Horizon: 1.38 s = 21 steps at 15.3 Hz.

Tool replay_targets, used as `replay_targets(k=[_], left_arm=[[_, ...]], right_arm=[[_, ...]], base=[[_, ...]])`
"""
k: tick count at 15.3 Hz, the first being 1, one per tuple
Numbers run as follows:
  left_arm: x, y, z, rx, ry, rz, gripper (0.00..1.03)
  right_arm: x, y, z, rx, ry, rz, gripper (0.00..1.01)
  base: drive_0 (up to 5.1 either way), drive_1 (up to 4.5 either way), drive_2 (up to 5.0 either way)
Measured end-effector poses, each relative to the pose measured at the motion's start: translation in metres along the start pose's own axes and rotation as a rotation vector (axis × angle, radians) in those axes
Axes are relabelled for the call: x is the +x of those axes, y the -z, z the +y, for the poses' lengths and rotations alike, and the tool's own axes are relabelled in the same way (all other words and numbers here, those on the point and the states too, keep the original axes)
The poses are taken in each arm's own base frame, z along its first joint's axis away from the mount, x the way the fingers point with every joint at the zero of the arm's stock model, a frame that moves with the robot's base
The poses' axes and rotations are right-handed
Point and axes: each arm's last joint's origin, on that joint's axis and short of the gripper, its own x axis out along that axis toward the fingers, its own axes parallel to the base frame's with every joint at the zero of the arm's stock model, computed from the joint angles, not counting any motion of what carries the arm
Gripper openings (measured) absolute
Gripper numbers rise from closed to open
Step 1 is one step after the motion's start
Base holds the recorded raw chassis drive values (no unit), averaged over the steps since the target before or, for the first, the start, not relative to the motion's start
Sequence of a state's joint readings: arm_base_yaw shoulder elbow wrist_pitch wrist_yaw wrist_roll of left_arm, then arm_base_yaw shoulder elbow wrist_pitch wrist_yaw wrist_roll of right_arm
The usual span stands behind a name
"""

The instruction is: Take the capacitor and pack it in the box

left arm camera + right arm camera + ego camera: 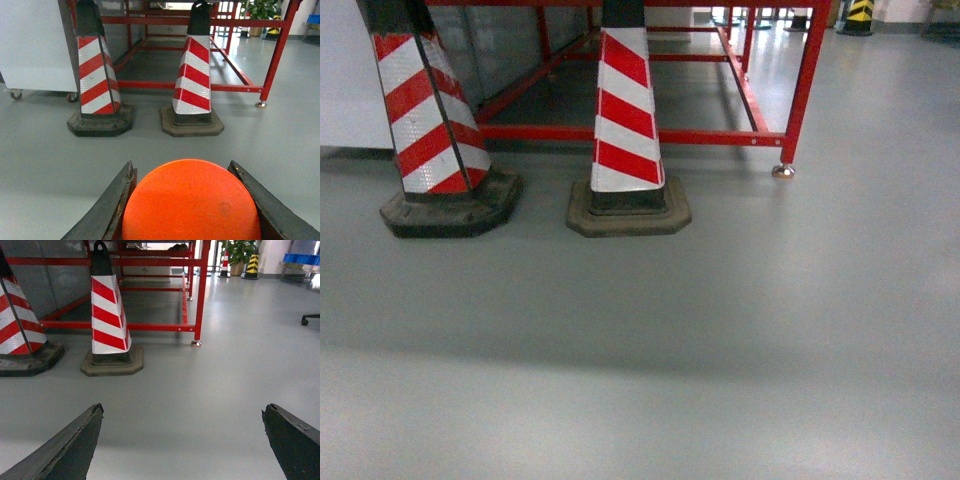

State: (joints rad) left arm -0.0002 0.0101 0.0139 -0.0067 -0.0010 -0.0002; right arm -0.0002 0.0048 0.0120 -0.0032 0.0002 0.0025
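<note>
Head view: we see grey floor [640, 350], two red-and-white cones [625, 120] and the red frame [760, 135] behind them; neither arm shows here.
Left wrist view: our left claw [192, 200] is closed on an orange disc [192, 202], a dark finger [107, 210] pressed to each side; no other view shows this disc.
Capacitor: if the disc is the capacitor we cannot tell; it sits between the left fingers, in front of the cones.
Right wrist view: our right claw [182, 440] is spread wide, with bare floor between its fingers [65, 450].
In both wrist views: a blue bin [302, 259] far right of the frame, a yellow-and-black post [252, 265] and a potted plant [239, 250] beyond it.
In the left wrist view: a white cabinet on castors [32, 45], left of the cones.
Floor: smooth, grey, slightly glossy.
Room: open hall; the frame stands on small feet just behind the cones.
Containers: the bin is too distant for us to make out contents.
</note>
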Motion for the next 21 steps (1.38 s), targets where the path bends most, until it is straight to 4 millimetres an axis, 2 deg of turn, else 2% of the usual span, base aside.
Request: replay_targets(k=[2, 21], left_arm=[[0.0, 0.0, 0.0, 0.0, 0.0, 0.0, 0.44], [0.0, -0.0001, 0.0, 0.0, 0.001, -0.001, 0.44]], right_arm=[[0.0, 0.0001, 0.0, 0.0, 0.0, 0.001, 0.98], [0.0, 0.0002, 0.0, 0.0, 0.0, 0.002, 0.98]], base=[[-4.7, 3.48, 1.8], [0.0, 0.0, 0.0]])
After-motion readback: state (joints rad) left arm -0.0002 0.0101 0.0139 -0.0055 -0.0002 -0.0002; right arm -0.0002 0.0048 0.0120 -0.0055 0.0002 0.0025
